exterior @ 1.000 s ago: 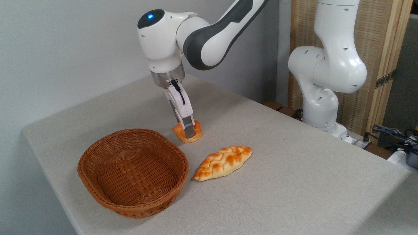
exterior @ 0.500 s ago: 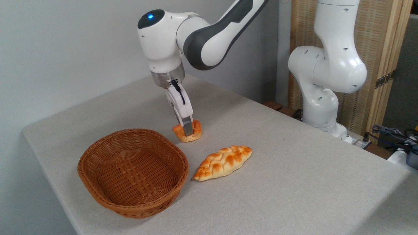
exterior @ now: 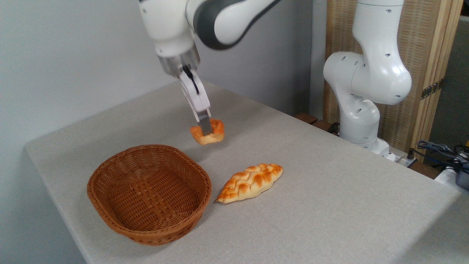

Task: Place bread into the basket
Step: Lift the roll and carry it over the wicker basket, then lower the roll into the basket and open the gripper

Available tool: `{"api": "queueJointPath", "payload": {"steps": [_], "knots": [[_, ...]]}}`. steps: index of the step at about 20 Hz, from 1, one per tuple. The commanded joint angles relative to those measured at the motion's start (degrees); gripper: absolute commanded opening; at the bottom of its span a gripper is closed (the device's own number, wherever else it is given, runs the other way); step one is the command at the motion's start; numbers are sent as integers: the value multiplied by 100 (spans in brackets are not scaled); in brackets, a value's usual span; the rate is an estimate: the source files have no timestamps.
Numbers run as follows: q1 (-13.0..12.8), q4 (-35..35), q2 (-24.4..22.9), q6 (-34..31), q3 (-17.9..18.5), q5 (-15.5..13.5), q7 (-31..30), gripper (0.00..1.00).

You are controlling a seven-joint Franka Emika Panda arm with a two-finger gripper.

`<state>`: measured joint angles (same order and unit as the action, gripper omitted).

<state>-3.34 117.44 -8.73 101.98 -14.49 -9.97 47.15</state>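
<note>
A: Start at the tool. What is the white two-finger gripper [exterior: 206, 129] doing?

B: It is closed on the small round golden-orange bun with the lumpy knotted top [exterior: 208, 133], pinching it across the middle from above. The bun hangs clear of the grey cloth-covered table [exterior: 329, 190], just beyond the far rim of the oval brown woven wicker basket [exterior: 148, 192].

A: How do you expect the bun to handle?

B: Light, I would judge, and probably soft. Its lumpy top seems to bulge a little on either side of the near finger, which suggests it gives under pressure. A squashy thing like that could rock or slip in a narrow pinch, so a hold across the thick middle looks the safest.

A: And the room for moving?

B: Good. The basket is empty, low-sided and far wider than the bun, so the rim should be easy to clear at this height. The long braided leaf-shaped loaf [exterior: 251, 182] lies on the table to the right of the basket, well off the line from bun to basket. Left of the basket, the table edge is close, so a dropped bun might roll off.
</note>
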Motion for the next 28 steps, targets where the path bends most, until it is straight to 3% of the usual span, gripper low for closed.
{"api": "queueJointPath", "payload": {"steps": [1, 3, 6, 8, 9, 10, 11, 12, 15, 18, 28], "knots": [[-44, -1641, 1002, -267, 306, 101, 49, 27], [-35, -1970, 1320, -31, 377, 170, 75, 27], [-44, -1944, 1592, 943, 333, 355, 58, 30], [-53, -1927, 1856, 1392, 289, 373, 75, 55], [-62, -1901, 1935, 1577, 272, 477, 84, 61], [-62, -1892, 2006, 1692, 245, 635, 75, 72], [-62, -1892, 2067, 1719, 176, 724, 49, 92], [-62, -1892, 2094, 1755, 140, 725, 49, 100], [-53, -1892, 2191, 1764, 52, 646, 41, 100], [-53, -1892, 2218, 1764, -10, 356, 31, 100], [-27, -1900, 2217, 1764, -10, 347, 66, 100]]}}
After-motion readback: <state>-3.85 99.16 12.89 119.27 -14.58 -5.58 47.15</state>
